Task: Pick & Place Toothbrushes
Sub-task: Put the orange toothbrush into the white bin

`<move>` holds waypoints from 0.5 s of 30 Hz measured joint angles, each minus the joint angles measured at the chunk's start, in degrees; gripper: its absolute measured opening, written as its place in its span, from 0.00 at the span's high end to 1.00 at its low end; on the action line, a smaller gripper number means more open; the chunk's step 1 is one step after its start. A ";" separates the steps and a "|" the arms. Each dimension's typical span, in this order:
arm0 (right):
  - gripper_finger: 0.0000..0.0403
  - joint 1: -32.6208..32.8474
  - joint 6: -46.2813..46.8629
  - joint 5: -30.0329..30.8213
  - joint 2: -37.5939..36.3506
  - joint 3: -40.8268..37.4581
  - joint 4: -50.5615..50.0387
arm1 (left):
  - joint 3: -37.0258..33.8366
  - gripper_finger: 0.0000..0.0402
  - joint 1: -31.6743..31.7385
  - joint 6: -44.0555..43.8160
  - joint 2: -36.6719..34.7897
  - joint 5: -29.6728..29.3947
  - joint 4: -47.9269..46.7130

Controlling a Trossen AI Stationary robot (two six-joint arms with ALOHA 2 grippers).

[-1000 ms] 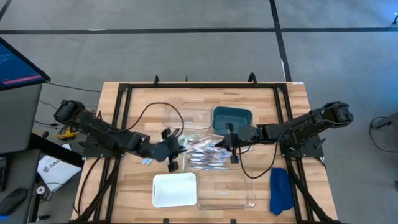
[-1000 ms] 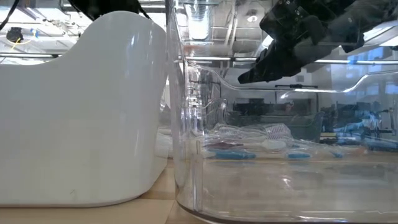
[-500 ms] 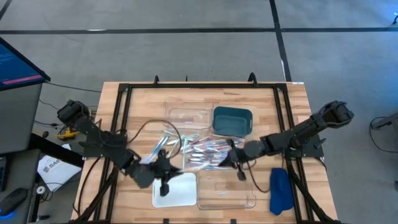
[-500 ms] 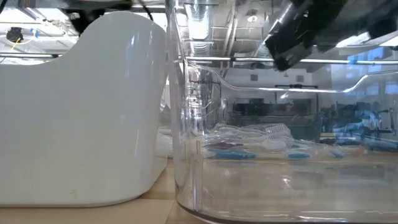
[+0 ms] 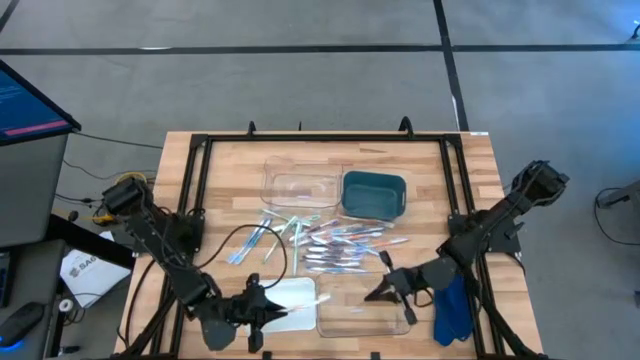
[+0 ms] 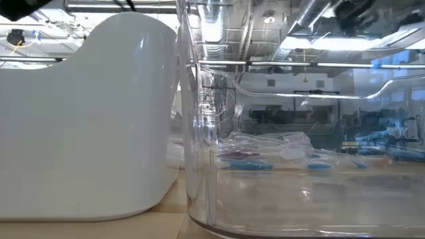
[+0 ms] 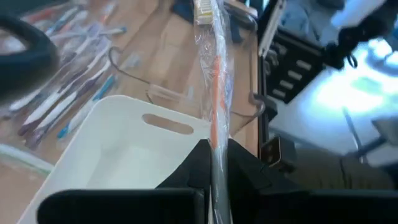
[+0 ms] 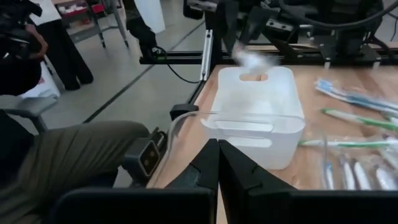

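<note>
A heap of toothbrushes (image 5: 335, 245) lies mid-table, with a few more to its left (image 5: 255, 240). My left gripper (image 5: 268, 311) hovers over the white tray (image 5: 285, 292) at the near edge, shut on one orange toothbrush in a clear wrapper (image 7: 214, 81). My right gripper (image 5: 376, 294) hangs over the clear tray (image 5: 400, 325) beside it, shut, and nothing shows between its fingers (image 8: 208, 163). In the right wrist view the white tray (image 8: 252, 118) lies ahead, with the left arm beyond it. My left gripper pinches the wrapped orange toothbrush near one end (image 7: 216, 142) between its two fingers. The fingers come from the table's left, slanting down, and lie along it. The toothbrush juts out past the fingertips toward the table's right (image 5: 315, 297), lifted clear above the white tray.
A second clear tray (image 5: 300, 187) and a teal tray (image 5: 373, 194) stand at the far middle. A blue cloth (image 5: 450, 305) lies near the right edge. A black cable (image 5: 235, 240) trails across the left. In the low view the white tray (image 6: 86, 119) and the clear tray's wall (image 6: 199, 133) fill the front.
My left gripper has swung from the heap's left side toward the near edge and now hangs over the white tray, carrying the wrapped toothbrush. My right gripper has gone from the heap's right side toward the near edge, over the clear tray. Both have stayed shut.
</note>
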 joint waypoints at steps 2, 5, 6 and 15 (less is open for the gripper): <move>1.00 1.84 1.08 2.41 0.00 -0.02 -0.08 | 0.02 0.96 -1.03 -6.07 0.00 -3.18 -1.50; 1.00 4.69 2.29 6.84 0.00 0.00 -0.04 | 0.02 0.96 -1.64 -13.63 0.23 -4.82 -4.36; 1.00 5.59 2.59 8.24 0.00 0.00 -0.04 | 0.02 0.96 -1.68 -15.02 0.63 -4.98 -4.39; 1.00 9.83 3.25 15.57 0.00 0.00 0.58 | 0.00 0.96 -1.51 -19.65 4.37 -1.89 -5.46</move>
